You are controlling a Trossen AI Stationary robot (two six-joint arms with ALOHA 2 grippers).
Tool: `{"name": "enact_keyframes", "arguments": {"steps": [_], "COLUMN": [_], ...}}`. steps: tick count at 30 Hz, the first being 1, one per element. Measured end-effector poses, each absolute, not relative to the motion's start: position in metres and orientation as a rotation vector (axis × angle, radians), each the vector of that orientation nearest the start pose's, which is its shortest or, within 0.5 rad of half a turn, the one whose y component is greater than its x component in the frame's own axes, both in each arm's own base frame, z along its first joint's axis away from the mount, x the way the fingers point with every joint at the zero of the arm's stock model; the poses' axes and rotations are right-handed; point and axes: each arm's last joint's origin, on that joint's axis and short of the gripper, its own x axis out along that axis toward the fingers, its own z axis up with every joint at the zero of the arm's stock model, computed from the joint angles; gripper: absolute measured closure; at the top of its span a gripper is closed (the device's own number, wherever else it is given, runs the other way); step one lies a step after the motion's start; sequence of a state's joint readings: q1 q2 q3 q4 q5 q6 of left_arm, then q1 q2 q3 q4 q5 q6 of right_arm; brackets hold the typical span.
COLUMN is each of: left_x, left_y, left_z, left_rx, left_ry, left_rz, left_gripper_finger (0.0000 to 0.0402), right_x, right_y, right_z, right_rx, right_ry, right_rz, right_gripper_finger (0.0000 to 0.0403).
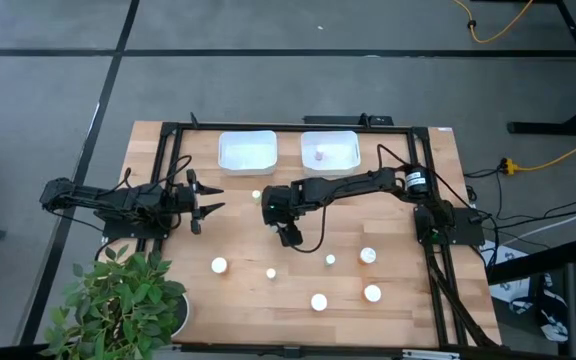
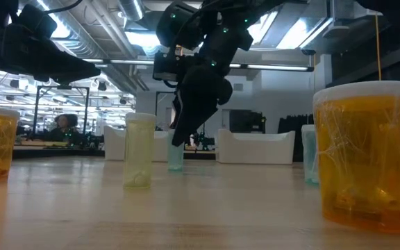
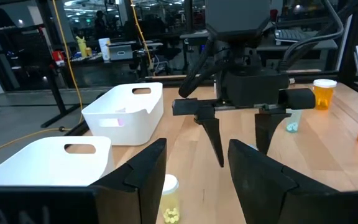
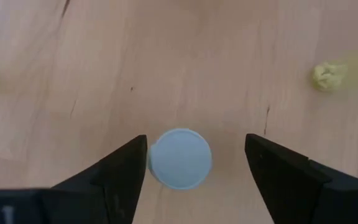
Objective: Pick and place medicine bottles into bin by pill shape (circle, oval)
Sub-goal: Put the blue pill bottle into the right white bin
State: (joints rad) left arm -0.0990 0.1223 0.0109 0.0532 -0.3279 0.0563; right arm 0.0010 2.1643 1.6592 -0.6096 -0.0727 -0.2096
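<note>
Hanging over the middle of the surface (image 1: 158, 160), the right hand (image 4: 194, 158) has its fingers spread with one upright bottle (image 4: 180, 158) straight below, white cap up between the tips, so a plain vertical drop should take it. The left hand (image 1: 211, 198) waits farther off near the left edge, also spread and empty. I count seven loose bottles besides this one, and beyond them two white bins (image 1: 247, 151) side by side at the far edge.

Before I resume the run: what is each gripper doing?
Left gripper: open, empty.
Right gripper: open, straddling a bottle, not gripping it.
</note>
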Motion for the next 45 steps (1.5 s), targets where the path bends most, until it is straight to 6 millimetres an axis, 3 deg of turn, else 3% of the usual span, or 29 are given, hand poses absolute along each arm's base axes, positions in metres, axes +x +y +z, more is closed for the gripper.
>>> {"name": "enact_keyframes", "arguments": {"steps": [14,20,26,34,39,45], "left_x": [0.104,0.104,0.104,0.104,0.104,0.104], "left_y": [-0.001,-0.001,-0.001,-0.001,-0.001,-0.001], "left_z": [0.163,0.162,0.163,0.162,0.162,0.163], "left_rx": [0.068,0.068,0.068,0.068,0.074,0.074], "left_ry": [0.063,0.063,0.063,0.064,0.064,0.064], "left_rz": [0.227,0.228,0.227,0.228,0.227,0.228], "left_gripper_finger": [0.0235,0.0235,0.0235,0.0235,0.0235,0.0235], "right_x": [0.453,0.454,0.453,0.434,0.415,0.39], "right_y": [0.004,-0.003,-0.03,-0.078,-0.109,-0.144], "right_z": [0.171,0.194,0.237,0.286,0.3,0.298], "right_rx": [-0.052,-0.035,-0.07,0.0,0.039,0.102], "right_ry": [1.113,1.173,1.202,1.279,1.353,1.502], "right_rz": [0.134,0.084,-0.035,-0.322,-0.476,-0.556], "right_gripper_finger": [0.0278,0.0294,0.0289,0.0294,0.029,0.0294]}}
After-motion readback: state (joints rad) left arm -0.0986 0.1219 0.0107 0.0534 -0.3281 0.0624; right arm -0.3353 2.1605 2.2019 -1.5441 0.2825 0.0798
